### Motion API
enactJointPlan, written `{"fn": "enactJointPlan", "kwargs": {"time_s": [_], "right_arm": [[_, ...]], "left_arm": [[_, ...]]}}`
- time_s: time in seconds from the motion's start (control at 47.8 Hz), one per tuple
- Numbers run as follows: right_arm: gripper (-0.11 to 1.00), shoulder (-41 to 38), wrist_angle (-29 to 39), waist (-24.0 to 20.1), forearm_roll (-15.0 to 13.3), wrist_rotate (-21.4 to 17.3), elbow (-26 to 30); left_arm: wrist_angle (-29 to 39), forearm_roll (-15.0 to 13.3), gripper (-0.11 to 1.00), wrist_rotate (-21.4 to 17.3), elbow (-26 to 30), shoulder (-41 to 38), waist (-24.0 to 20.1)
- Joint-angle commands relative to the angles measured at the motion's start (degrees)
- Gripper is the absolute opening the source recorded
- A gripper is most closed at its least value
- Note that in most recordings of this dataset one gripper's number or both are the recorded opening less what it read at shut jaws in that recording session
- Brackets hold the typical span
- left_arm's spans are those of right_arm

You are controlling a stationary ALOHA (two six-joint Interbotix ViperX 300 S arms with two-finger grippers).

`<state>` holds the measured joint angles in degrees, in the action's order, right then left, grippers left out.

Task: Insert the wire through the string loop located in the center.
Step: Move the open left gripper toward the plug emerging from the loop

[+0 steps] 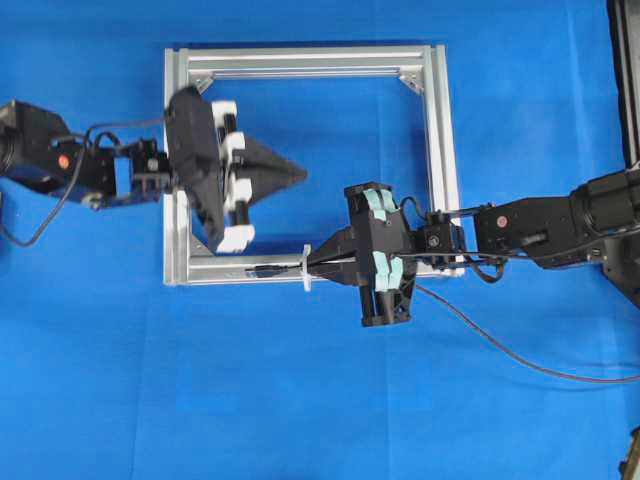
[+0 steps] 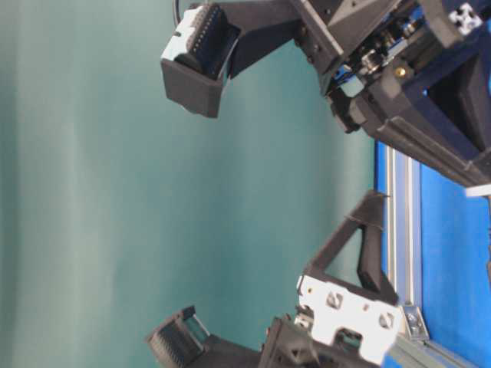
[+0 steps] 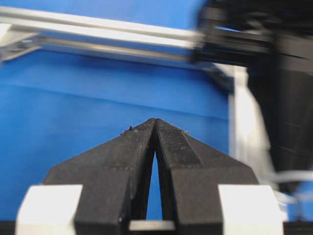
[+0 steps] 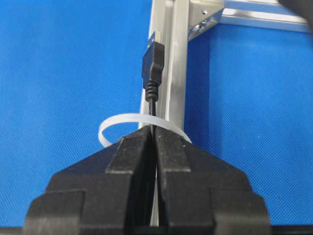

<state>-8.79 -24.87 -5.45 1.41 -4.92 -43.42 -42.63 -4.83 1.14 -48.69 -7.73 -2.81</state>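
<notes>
The white string loop (image 1: 307, 268) stands on the near rail of the silver square frame (image 1: 440, 150). My right gripper (image 1: 314, 267) is shut on the black wire (image 1: 520, 362) just right of the loop. In the right wrist view the wire (image 4: 153, 100) runs from the jaws through the loop (image 4: 112, 121), and its plug (image 4: 154, 58) lies beyond it over the rail (image 4: 178, 49). From overhead the plug (image 1: 262, 270) shows left of the loop. My left gripper (image 1: 300, 172) hovers inside the frame, shut and empty, as its wrist view confirms (image 3: 155, 121).
The frame lies on a blue cloth (image 1: 300, 400). Triangular corner brackets (image 1: 410, 80) sit in its far corners. The wire's slack trails off to the lower right across the cloth. A dark stand (image 1: 625, 70) rises at the right edge.
</notes>
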Motion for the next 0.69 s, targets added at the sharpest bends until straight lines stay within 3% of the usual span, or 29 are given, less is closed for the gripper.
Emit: {"fn": "enactJointPlan", "kwargs": {"time_s": [0.0, 0.355, 0.669], "right_arm": [[-0.03, 0.9, -0.3, 0.1, -0.1, 0.0, 0.6], [-0.03, 1.0, -0.3, 0.1, -0.2, 0.0, 0.6], [-0.03, 1.0, -0.3, 0.2, -0.2, 0.0, 0.6]], "left_arm": [[-0.4, 0.1, 0.00, -0.1, 0.1, 2.3, 2.5], [-0.3, 0.1, 0.00, -0.1, -1.4, 3.9, 12.4], [-0.4, 0.0, 0.00, -0.1, -2.2, 4.4, 13.4]]}}
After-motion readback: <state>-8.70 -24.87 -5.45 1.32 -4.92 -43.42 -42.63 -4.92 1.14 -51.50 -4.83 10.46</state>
